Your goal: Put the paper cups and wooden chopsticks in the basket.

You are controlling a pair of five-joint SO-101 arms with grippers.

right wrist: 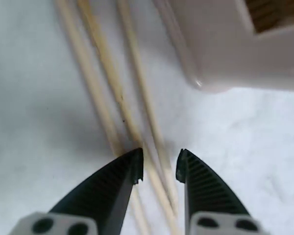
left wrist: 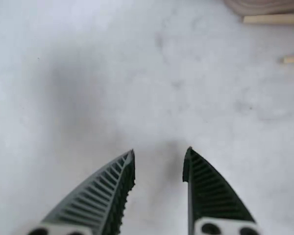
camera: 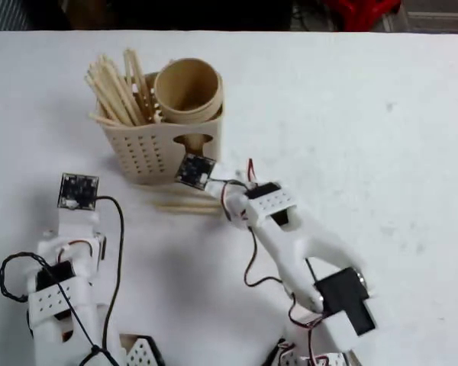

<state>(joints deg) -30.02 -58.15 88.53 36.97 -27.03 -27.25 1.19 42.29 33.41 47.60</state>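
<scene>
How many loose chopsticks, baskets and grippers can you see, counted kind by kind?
loose chopsticks on the table: 3
basket: 1
grippers: 2, the left gripper and the right gripper
total: 6

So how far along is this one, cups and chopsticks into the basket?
Done: paper cups and a bundle of chopsticks stand in the basket. In hand: nothing; the open right gripper hovers over loose chopsticks on the table. Left: those sticks.
</scene>
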